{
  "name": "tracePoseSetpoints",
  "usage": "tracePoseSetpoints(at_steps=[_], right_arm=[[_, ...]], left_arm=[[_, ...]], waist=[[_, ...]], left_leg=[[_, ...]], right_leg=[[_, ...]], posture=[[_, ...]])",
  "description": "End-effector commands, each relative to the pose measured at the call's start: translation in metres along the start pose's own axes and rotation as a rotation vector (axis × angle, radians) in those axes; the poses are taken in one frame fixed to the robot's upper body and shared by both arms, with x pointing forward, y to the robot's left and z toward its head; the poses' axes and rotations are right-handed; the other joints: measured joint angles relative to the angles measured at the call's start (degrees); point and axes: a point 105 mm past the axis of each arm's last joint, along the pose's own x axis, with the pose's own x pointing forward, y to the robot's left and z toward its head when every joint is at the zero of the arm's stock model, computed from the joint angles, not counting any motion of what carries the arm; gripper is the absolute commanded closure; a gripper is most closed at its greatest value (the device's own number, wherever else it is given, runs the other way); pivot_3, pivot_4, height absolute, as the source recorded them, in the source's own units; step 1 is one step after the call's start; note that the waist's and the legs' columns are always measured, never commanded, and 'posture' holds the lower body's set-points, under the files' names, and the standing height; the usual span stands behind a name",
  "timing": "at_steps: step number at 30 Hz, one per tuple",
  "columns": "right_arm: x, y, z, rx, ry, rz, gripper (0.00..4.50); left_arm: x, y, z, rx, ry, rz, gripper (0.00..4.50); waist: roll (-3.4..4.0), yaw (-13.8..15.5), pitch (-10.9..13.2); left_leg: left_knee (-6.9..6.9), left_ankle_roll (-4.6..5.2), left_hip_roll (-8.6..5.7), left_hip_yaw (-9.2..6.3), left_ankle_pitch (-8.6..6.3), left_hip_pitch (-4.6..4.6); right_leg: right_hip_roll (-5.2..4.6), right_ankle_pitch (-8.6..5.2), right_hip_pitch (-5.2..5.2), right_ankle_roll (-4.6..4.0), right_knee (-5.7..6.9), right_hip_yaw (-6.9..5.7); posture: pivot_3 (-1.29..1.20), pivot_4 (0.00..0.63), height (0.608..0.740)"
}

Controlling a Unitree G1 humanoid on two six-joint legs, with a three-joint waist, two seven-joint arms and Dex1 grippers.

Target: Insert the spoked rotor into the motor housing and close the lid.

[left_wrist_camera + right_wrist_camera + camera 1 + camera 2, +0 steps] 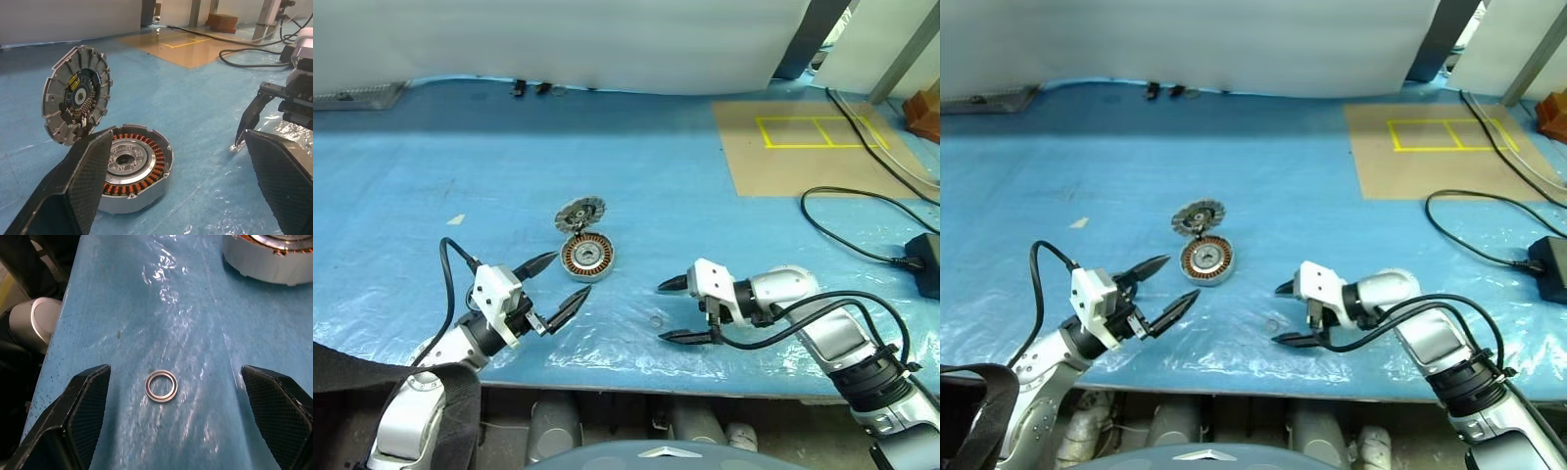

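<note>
The picture's edge cuts off the motor housing [271, 257] in the right wrist view.

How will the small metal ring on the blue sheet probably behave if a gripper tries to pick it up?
The small metal ring lies flat and thin on the glossy blue sheet, so fingers would probably slide over it rather than catch its edge. It looks rigid and light. Set on edge, it might roll.

We see bright, even light from overhead; glare streaks the clear plastic sheet [171, 298] near the worktop's front edge, shadows stay soft, and focus is sharp.
</note>
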Motion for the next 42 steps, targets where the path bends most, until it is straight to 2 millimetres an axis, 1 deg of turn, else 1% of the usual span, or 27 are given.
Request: tracePoseSetpoints(at_steps=[1, 3, 6, 13, 17, 19, 22, 25, 33, 36, 38, 42], right_arm=[[0.007, -0.002, -0.001, -0.071, 0.000, -0.018, 0.04], [0.010, -0.003, -0.004, -0.070, -0.012, -0.040, 0.04], [0.012, -0.001, -0.014, -0.083, 0.011, -0.037, 0.04], [0.006, -0.004, -0.025, -0.081, 0.034, -0.058, 0.04], [0.004, -0.001, -0.039, -0.105, 0.088, -0.042, 0.04], [0.004, -0.001, -0.043, -0.091, 0.094, -0.040, 0.04], [0.005, 0.000, -0.042, -0.084, 0.084, -0.037, 0.61], [0.007, -0.001, -0.040, -0.084, 0.074, -0.047, 1.54], [0.006, -0.003, -0.041, -0.069, 0.079, -0.045, 1.54], [0.006, -0.005, -0.041, -0.072, 0.082, -0.047, 2.09], [0.006, -0.007, -0.042, -0.072, 0.086, -0.053, 2.73], [0.003, -0.010, -0.042, -0.069, 0.089, -0.059, 2.73]], left_arm=[[-0.004, -0.001, 0.011, 0.058, -0.017, -0.017, 0.00], [-0.005, 0.000, 0.012, 0.060, -0.015, -0.016, 0.00], [-0.006, -0.001, 0.014, 0.058, -0.014, -0.013, 0.00], [-0.003, -0.002, 0.014, 0.057, -0.009, -0.019, 0.00], [-0.003, -0.001, 0.014, 0.058, -0.009, -0.016, 0.00], [-0.002, -0.001, 0.014, 0.057, -0.009, -0.016, 0.00], [-0.002, -0.001, 0.014, 0.055, -0.008, -0.017, 0.00], [-0.002, 0.000, 0.014, 0.056, -0.010, -0.012, 0.00], [-0.001, 0.002, 0.014, 0.061, -0.012, -0.007, 0.00], [0.000, 0.002, 0.014, 0.061, -0.012, -0.007, 0.00], [0.000, 0.003, 0.014, 0.062, -0.012, -0.006, 0.00], [0.000, 0.004, 0.013, 0.064, -0.011, -0.008, 0.00]], waist=[[-0.01, 0.04, -0.01], [-0.01, 0.03, 0.00], [-0.01, 0.02, 0.00], [-0.01, 0.01, -0.01], [-0.01, 0.02, -0.01], [-0.02, 0.03, -0.02], [-0.03, 0.05, -0.02], [-0.04, 0.06, -0.03], [-0.14, 0.07, -0.11], [-0.17, 0.06, -0.13], [-0.18, 0.05, -0.14], [-0.18, 0.05, -0.15]], left_leg=[[-0.01, 0.00, 0.00, 0.00, 0.00, 0.00], [0.00, 0.00, -0.01, 0.01, 0.00, 0.00], [0.01, 0.00, -0.01, 0.01, 0.00, 0.00], [0.01, 0.00, 0.00, 0.02, 0.00, 0.02], [0.02, 0.00, -0.01, 0.02, 0.00, 0.06], [0.02, 0.00, -0.01, 0.02, 0.00, 0.12], [0.01, 0.01, -0.02, 0.02, 0.00, 0.18], [0.01, 0.01, -0.02, 0.00, -0.01, 0.26], [0.04, 0.02, -0.03, -0.03, 0.00, 0.26], [0.01, 0.02, -0.04, -0.03, 0.00, 0.25], [0.00, 0.02, -0.04, -0.02, 0.00, 0.25], [0.00, 0.02, -0.04, -0.02, 0.00, 0.25]], right_leg=[[0.00, 0.00, 0.00, 0.00, 0.00, 0.00], [-0.01, 0.00, 0.00, 0.00, 0.00, 0.00], [-0.02, 0.00, 0.01, 0.00, 0.00, 0.01], [-0.01, 0.00, 0.03, 0.00, 0.00, 0.01], [-0.02, 0.00, 0.08, 0.00, 0.00, 0.01], [-0.02, 0.00, 0.18, 0.00, -0.01, 0.01], [-0.02, 0.00, 0.41, 0.01, -0.08, 0.00], [-0.01, 0.00, 0.66, 0.02, -0.20, 0.00], [-0.01, 0.02, 0.70, 0.06, -0.26, 0.02], [-0.01, 0.03, 0.70, 0.06, -0.27, 0.01], [-0.01, 0.03, 0.70, 0.06, -0.28, 0.01], [-0.01, 0.03, 0.70, 0.06, -0.27, 0.01]], posture=[[0.00, 0.150, 0.740], [0.00, 0.150, 0.740], [0.00, 0.150, 0.740], [0.00, 0.150, 0.740], [0.00, 0.150, 0.740], [0.00, 0.150, 0.740], [0.00, 0.150, 0.740], [0.00, 0.150, 0.740], [0.00, 0.150, 0.740], [0.00, 0.150, 0.740], [0.00, 0.150, 0.740], [0.00, 0.150, 0.740]])
